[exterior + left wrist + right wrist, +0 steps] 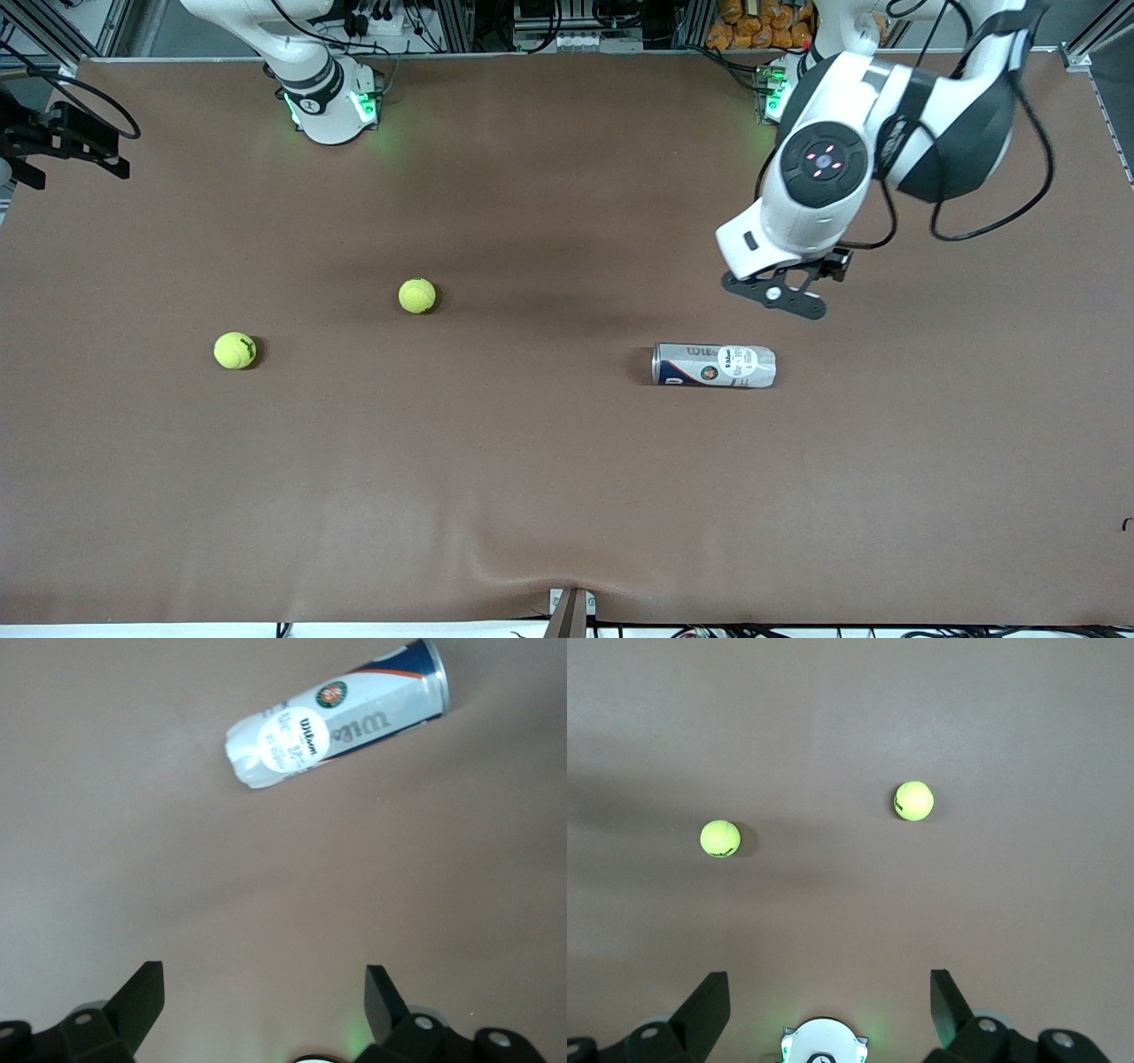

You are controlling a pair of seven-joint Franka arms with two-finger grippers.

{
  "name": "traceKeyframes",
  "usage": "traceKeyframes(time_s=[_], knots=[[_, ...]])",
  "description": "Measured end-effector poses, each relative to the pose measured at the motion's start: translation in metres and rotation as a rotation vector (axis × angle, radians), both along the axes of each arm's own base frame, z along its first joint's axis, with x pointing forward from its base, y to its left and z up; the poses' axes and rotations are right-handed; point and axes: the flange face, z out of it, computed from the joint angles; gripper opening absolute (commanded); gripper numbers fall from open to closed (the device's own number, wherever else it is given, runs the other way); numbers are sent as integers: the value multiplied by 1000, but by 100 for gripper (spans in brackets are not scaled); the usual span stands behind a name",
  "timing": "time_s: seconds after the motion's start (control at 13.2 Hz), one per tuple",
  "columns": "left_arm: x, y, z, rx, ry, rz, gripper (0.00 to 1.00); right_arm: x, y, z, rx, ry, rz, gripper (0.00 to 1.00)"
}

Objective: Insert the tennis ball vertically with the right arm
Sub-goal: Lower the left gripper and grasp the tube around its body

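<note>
Two yellow tennis balls lie on the brown table: one [416, 295] [720, 838] near the middle, the other [235, 350] [914, 801] nearer the front camera, toward the right arm's end. A silver and blue ball can [714, 365] [337, 713] lies on its side toward the left arm's end. My right gripper [830, 992] is open and empty, high over the table by its own base [824, 1043]; the right arm's base [328, 97] and gripper show in the front view. My left gripper [264, 988] is open and empty, in the air close to the can.
The left arm [819, 177] reaches out over the table above the can's end. The black right gripper hangs in the air at the right arm's end. A small mount [571, 611] sits at the front edge.
</note>
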Motion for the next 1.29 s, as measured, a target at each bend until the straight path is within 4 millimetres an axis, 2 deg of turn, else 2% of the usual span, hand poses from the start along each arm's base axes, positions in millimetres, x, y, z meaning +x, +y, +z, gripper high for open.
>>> traceKeyframes(time_s=[0.3, 0.83, 1.29], knots=[[10, -4, -44, 40, 56, -165, 100, 0, 0, 0, 0, 0, 0, 100], [8, -49, -130, 126, 130, -530, 100, 0, 0, 0, 0, 0, 0, 100], [20, -53, -174, 109, 163, -743, 100, 0, 0, 0, 0, 0, 0, 100]])
